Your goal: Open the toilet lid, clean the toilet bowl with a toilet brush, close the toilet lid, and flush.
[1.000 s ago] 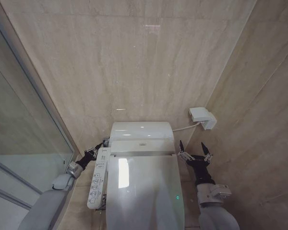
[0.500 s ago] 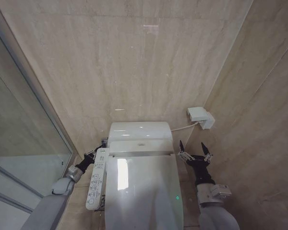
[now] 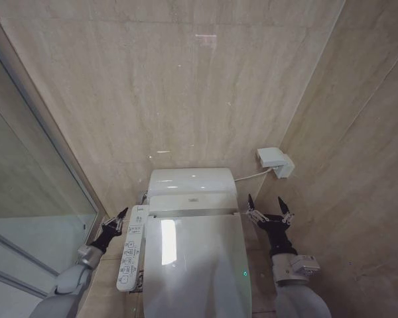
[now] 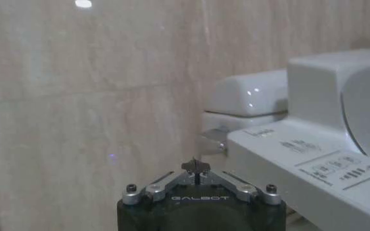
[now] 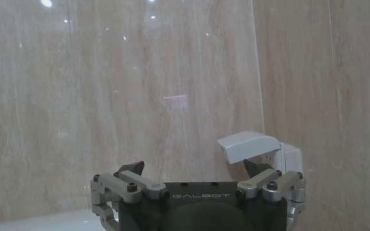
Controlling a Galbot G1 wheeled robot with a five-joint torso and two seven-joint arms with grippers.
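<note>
A beige stone-tiled wall [image 3: 186, 86] rises behind a white toilet wedged into a corner, with a glass partition [image 3: 26, 179] running along the robot's left. The toilet lid [image 3: 196, 265] lies closed and glossy over the bowl, a bright reflection streaking its surface and a small green light glowing near its right edge; behind it sits the rounded white rear housing [image 3: 192, 182]. The white button panel arm [image 3: 129, 255] extends along the toilet's left side, its rows of controls facing up, and appears again close up in the left wrist view [image 4: 313, 178]. On the right-hand wall a small white box [image 3: 275, 161] is mounted, a thin cable running from it toward the toilet; the right wrist view catches the same box [image 5: 252, 144] just above the gripper. The right gripper [image 3: 268, 211] hangs beside the lid's right rear corner, clear of it, its dark fingers spread wide apart and holding nothing. The left gripper [image 3: 118, 220] sits low on the other side, between the partition and the button panel arm, near the arm's rear end but not touching it, and in the left wrist view [image 4: 196, 166] its fingertips meet in a point, pressed together on nothing
</note>
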